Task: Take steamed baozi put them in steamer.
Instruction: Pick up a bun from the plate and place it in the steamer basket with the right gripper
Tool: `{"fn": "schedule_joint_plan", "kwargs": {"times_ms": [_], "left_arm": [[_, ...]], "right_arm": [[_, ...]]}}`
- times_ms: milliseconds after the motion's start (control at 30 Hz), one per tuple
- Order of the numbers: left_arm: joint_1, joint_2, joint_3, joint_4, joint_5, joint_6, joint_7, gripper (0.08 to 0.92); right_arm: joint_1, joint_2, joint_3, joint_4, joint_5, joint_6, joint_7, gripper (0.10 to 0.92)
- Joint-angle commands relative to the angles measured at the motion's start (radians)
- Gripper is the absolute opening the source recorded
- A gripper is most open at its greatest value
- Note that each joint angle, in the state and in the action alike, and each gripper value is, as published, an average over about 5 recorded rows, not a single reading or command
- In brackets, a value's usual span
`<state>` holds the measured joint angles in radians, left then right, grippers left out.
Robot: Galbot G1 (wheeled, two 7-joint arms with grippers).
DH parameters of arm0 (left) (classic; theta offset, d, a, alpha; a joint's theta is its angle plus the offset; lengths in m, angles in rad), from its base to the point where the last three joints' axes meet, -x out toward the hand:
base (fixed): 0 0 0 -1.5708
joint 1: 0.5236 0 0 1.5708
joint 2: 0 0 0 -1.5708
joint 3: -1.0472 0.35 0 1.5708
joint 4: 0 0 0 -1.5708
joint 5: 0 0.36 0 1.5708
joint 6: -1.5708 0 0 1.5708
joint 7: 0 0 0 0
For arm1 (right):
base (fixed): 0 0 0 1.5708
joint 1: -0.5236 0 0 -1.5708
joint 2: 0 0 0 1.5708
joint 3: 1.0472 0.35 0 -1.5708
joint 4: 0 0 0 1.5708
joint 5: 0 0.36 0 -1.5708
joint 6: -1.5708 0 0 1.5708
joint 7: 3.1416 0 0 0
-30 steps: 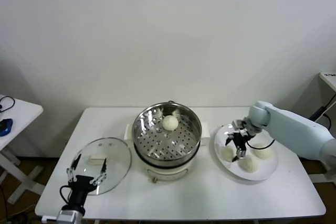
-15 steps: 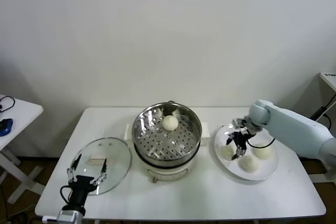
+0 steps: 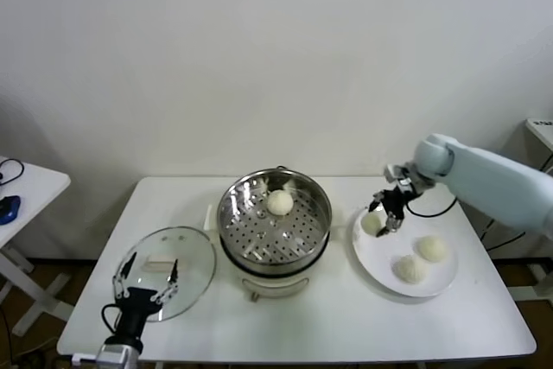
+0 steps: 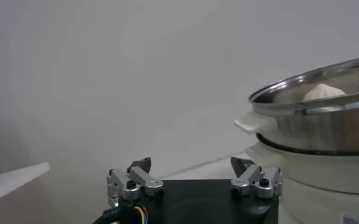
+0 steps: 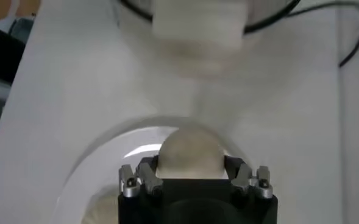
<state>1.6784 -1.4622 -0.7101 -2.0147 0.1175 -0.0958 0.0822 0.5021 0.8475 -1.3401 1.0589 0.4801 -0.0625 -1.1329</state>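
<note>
Above the plate, right gripper clamps a baozi; steamer alongside; left gripper spread, empty.

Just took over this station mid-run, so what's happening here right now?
The right gripper is shut on a baozi and holds it above the left edge of the white plate, beside the steamer. One baozi already sits on the steamer's perforated tray, and two more remain on the plate. The left gripper is open and idle over the glass lid lying on the table.
</note>
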Motion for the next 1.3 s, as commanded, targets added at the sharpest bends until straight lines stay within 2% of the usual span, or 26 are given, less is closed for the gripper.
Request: {"fn": "schedule_joint_plan", "kwargs": {"times_ms": [33,300,667,1300], "left_arm": [[0.000,0.001,0.003,-0.002,0.003,0.000,0.002,0.823],[0.003,-0.018,0.018,-0.002,0.021,-0.009,0.007,0.823],[-0.007,-0.031,0.020,-0.021,0.023,-0.003,0.006,0.823],[-0.012,-0.029,0.010,-0.020,0.018,0.001,0.005,0.823]], "right_arm": [[0.379,0.098,-0.245,0.034,0.338,-0.009,-0.010,0.712],[0.356,0.271,-0.177,0.056,0.400,-0.063,0.012,0.713],[0.169,0.501,-0.093,0.027,0.371,-0.127,0.063,0.712],[0.014,0.566,-0.096,-0.070,0.234,-0.114,0.065,0.711]]}}
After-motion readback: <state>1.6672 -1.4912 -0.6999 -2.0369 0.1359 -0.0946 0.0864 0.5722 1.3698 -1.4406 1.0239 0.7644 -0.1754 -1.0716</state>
